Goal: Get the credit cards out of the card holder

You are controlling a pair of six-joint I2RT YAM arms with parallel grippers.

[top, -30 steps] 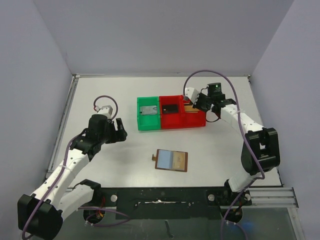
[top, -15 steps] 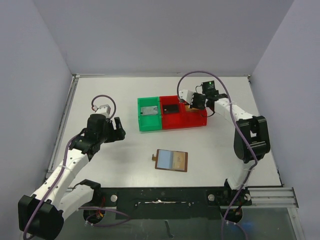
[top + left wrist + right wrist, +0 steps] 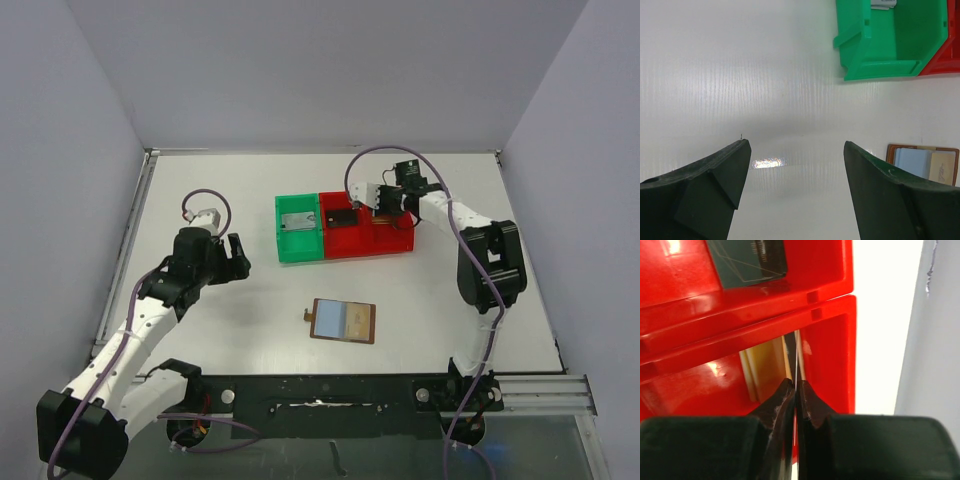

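White tabletop from above: the card holder [image 3: 343, 322] lies open on the near side of the red bins [image 3: 350, 248], and the right gripper [image 3: 378, 203] has swung inward over their right end. Left wrist: the left gripper [image 3: 796, 145] gapes wide and empty, left of the bins. Right wrist: the jaws pinch a thin credit card [image 3: 793, 355] edge-on over the bin, probably ready to drop.

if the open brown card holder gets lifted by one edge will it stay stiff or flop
The thin brown bifold card holder lies flat and open, so it would probably fold at its middle crease. It looks light and would likely slide on the glossy white table when pushed.
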